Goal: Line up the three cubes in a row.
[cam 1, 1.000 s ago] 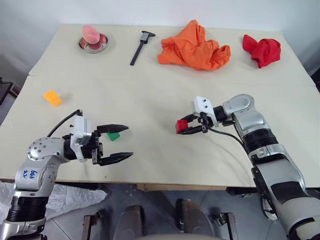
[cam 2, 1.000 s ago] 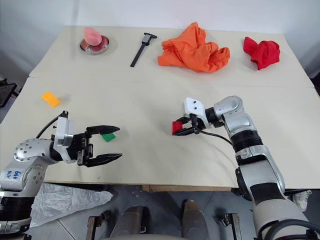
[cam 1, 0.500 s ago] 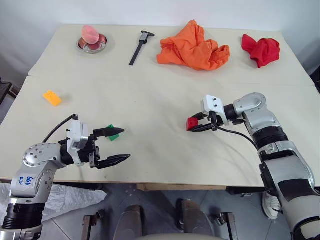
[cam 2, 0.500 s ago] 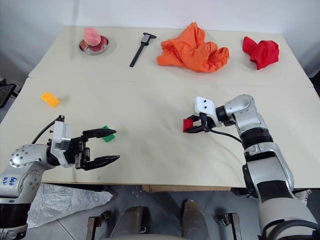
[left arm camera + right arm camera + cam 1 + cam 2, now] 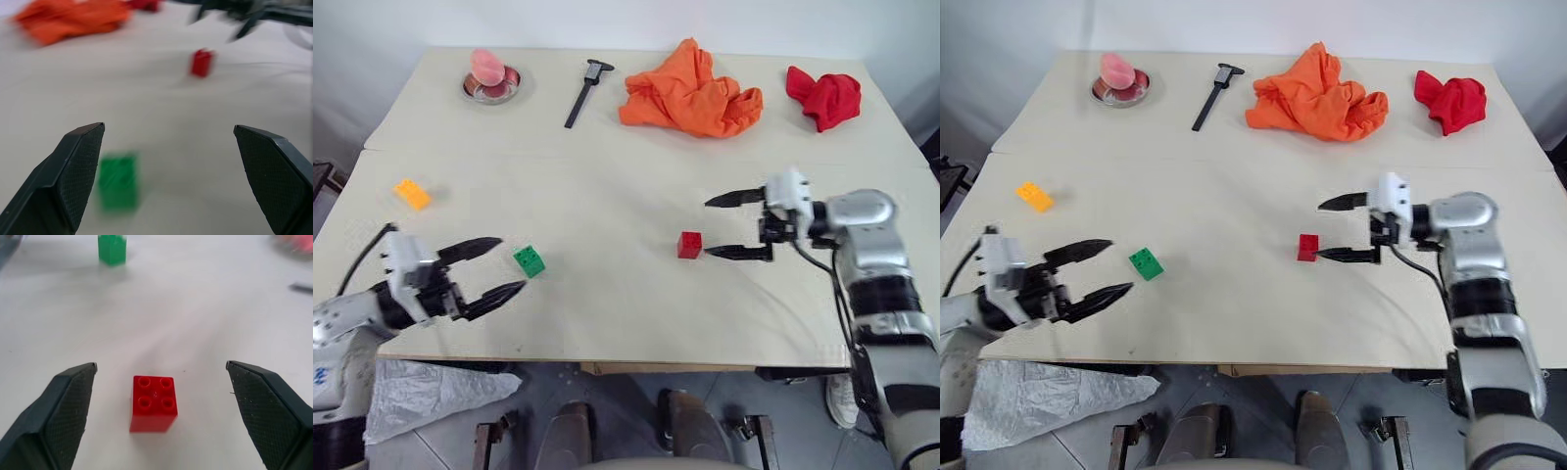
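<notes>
Right hand: fingers apart, empty, just beside the red cube on the counter. Left hand: fingers apart, near the green cube.

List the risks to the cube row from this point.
1. The right gripper stands open right beside the red cube; a careless withdrawal might knock it out of place.
2. The yellow-orange cube lies far off near the table's left edge, above the line that the green cube and red one make; a poor grasp there might push it over.
</notes>
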